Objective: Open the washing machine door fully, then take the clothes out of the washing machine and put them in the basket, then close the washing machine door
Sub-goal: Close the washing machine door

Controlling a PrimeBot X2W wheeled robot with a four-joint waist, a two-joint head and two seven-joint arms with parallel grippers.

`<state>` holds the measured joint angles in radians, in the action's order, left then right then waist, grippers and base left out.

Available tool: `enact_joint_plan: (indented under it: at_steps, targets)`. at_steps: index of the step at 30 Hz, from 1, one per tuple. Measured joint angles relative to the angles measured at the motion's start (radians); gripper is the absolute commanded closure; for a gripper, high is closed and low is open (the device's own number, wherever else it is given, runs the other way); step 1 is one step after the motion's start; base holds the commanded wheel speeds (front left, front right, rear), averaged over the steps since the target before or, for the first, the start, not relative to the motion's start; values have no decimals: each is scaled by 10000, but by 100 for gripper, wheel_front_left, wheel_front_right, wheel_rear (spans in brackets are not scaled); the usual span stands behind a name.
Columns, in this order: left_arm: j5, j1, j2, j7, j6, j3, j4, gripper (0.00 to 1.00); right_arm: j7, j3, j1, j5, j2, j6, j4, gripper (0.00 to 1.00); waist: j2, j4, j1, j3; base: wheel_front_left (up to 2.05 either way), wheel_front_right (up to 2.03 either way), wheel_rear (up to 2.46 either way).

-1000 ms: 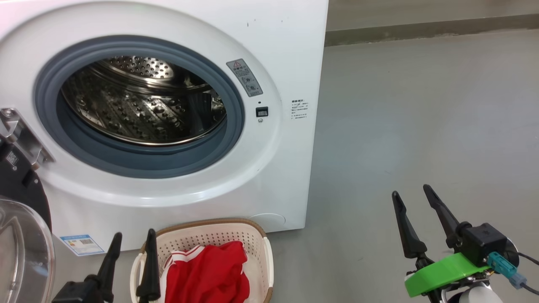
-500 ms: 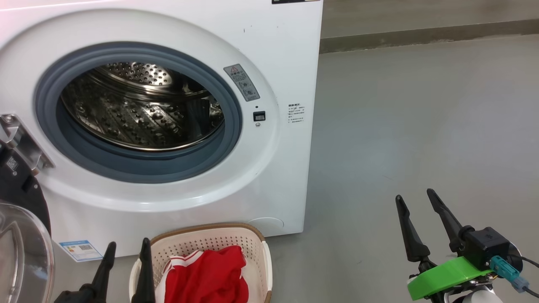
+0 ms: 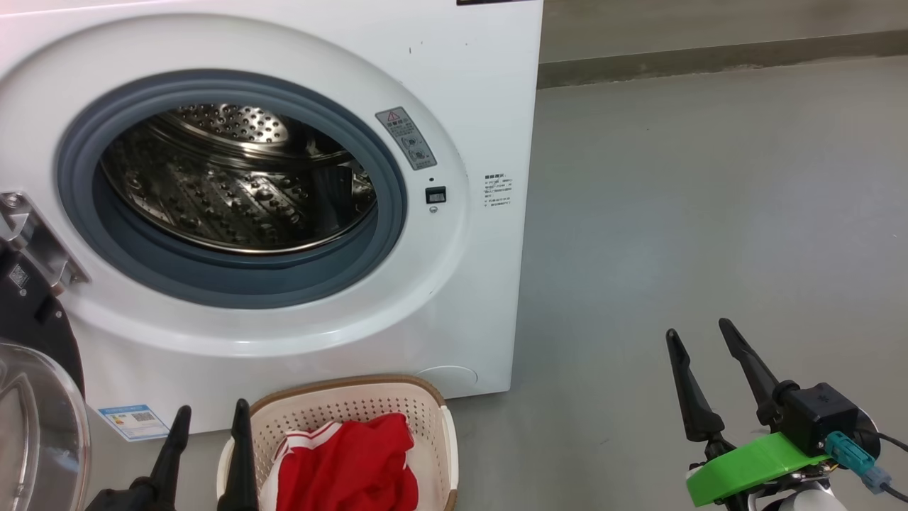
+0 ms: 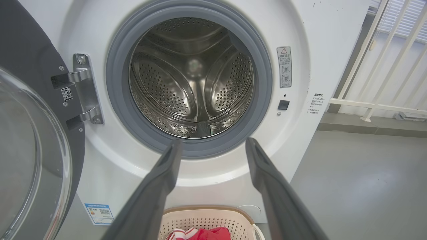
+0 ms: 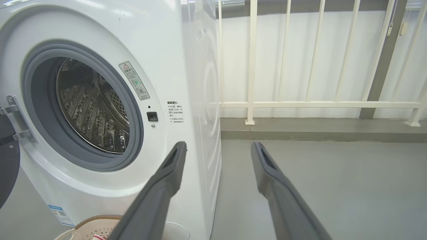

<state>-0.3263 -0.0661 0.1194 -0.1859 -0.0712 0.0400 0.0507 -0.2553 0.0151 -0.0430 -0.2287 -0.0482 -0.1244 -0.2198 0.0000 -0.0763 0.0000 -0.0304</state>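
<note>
The white washing machine (image 3: 468, 85) stands with its steel drum (image 3: 234, 177) showing no clothes inside. Its black door (image 3: 32, 333) with the clear glass bowl hangs swung wide at the left edge, and also shows in the left wrist view (image 4: 30, 140). Red clothes (image 3: 347, 461) with white trim lie in the cream basket (image 3: 433, 415) on the floor before the washer. My left gripper (image 3: 211, 419) is open just left of the basket, holding nothing. My right gripper (image 3: 699, 330) is open over bare floor to the right. The basket rim (image 4: 206, 210) peeks below my left fingers.
Grey floor (image 3: 709, 213) stretches to the right of the washer. A white railing (image 5: 300, 103) on a low kerb stands behind it. The door hinge (image 3: 35, 238) juts out at the washer's left side.
The head camera has tilted up a little since a second ago. My left gripper has sunk lower in the picture. The clothes, basket and door have stayed put.
</note>
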Motion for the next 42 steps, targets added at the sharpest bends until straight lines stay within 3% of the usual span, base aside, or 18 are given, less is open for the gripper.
enact_joint_plan:
  at_steps: [25, 42]
  targets:
    - [0, 1, 151, -67, -123, 192, -21, 0, 0, 56, -1, -2, 8, 0, -36, 0, 0, 101, 0, -31, -115, 114, 1]
    - [104, 1, 238, -109, -282, 382, -29, 0, 0, 58, -1, -4, 8, 0, -59, 0, 0, 119, 0, -131, -10, 10, 0]
